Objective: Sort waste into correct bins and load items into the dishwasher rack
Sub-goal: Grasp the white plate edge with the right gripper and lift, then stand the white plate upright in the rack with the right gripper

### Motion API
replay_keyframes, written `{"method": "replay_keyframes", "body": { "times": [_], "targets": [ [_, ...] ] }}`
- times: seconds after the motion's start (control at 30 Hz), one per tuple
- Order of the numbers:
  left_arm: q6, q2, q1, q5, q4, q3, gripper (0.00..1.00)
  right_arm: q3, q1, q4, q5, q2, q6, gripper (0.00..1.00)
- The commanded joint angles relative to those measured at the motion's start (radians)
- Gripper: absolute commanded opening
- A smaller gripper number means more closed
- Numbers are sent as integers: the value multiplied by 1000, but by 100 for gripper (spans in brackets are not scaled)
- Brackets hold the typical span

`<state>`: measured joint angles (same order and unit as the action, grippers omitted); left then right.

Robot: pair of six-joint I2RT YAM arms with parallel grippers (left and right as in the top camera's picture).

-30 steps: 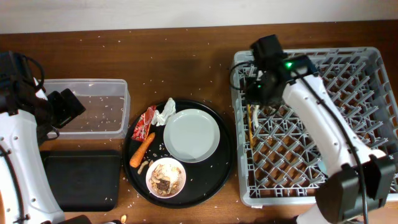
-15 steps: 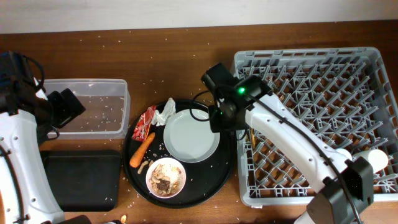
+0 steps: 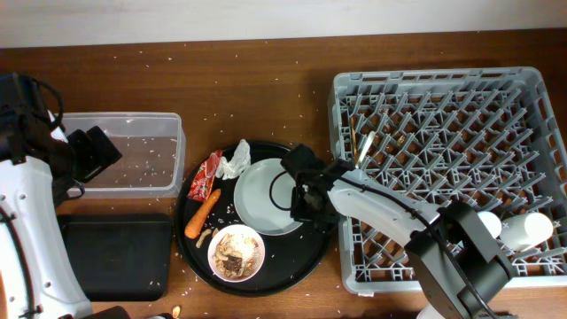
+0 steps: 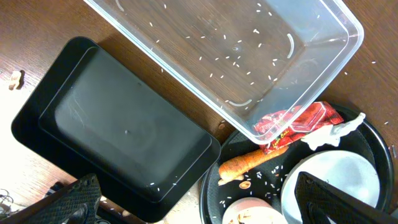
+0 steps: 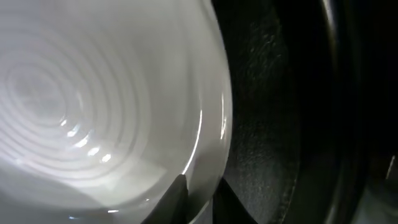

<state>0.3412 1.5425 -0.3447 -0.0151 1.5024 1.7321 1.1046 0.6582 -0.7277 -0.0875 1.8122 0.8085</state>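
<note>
My right gripper [image 3: 299, 200] is shut on the right rim of the pale plate [image 3: 266, 190] on the round black tray; in the right wrist view its fingertips [image 5: 199, 190] straddle the plate's edge [image 5: 93, 93]. My left gripper [image 4: 202, 199] is open and empty, above the black tray bin [image 4: 124, 124] and clear tub [image 4: 292, 99]. The red wrapper [image 3: 205, 175], tissue [image 3: 236, 159], carrot [image 3: 202, 213] and white bowl of scraps [image 3: 236, 252] lie left of the plate. The grey rack [image 3: 443, 106] holds a chopstick [image 3: 361, 146] and a whitish cup [image 3: 524, 230].
The large round black tray [image 3: 306, 257] sits against the rack's left wall. The clear tub [image 3: 133, 152] and the black tray bin [image 3: 115, 257] stand at the left. Rice grains are scattered over the wooden table [image 3: 266, 89].
My right arm has swung from the rack's left side down and left to the plate's right rim and closed on it. The left arm has not moved.
</note>
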Motion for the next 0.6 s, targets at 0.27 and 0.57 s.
{"method": "replay_keyframes", "body": {
  "times": [0.27, 0.57],
  "targets": [
    [10, -17, -5, 0, -2, 14, 99, 350, -40, -369, 339, -217, -139, 4],
    [10, -17, -5, 0, -2, 14, 99, 569, -250, -801, 1329, -358, -299, 4]
  ]
}}
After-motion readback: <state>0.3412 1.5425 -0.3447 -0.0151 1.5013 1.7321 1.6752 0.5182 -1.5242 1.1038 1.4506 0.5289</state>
